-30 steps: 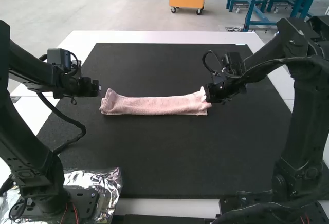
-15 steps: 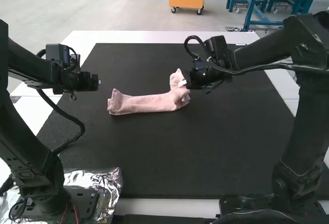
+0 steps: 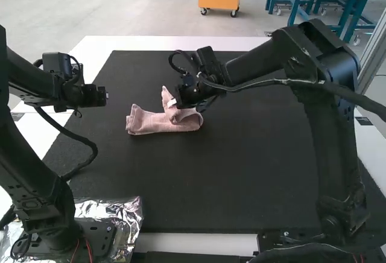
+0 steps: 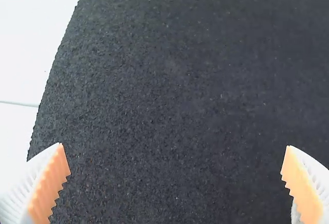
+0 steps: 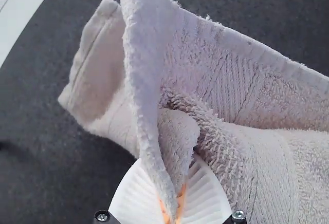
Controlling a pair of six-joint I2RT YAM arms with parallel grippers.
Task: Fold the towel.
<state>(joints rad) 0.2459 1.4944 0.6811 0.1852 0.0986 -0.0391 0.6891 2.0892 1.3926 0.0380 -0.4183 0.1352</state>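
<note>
High view has the right gripper (image 3: 175,102) clamped on a raised end of the towel (image 3: 145,122), the left gripper (image 3: 105,96), fingers apart, near the towel's left end.

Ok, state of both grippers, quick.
Left gripper: open, holding nothing.
Right gripper: closed on the towel, pinching a raised end of it.

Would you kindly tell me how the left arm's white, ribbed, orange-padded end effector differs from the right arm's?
The left end effector is wide open and empty, whereas the right end effector is closed on a raised part of the pink terry towel. The left one hangs near the black rectangular mat's left edge; the right one is farther in, at the towel. Both have white ribbed fingers with orange pads.
</note>
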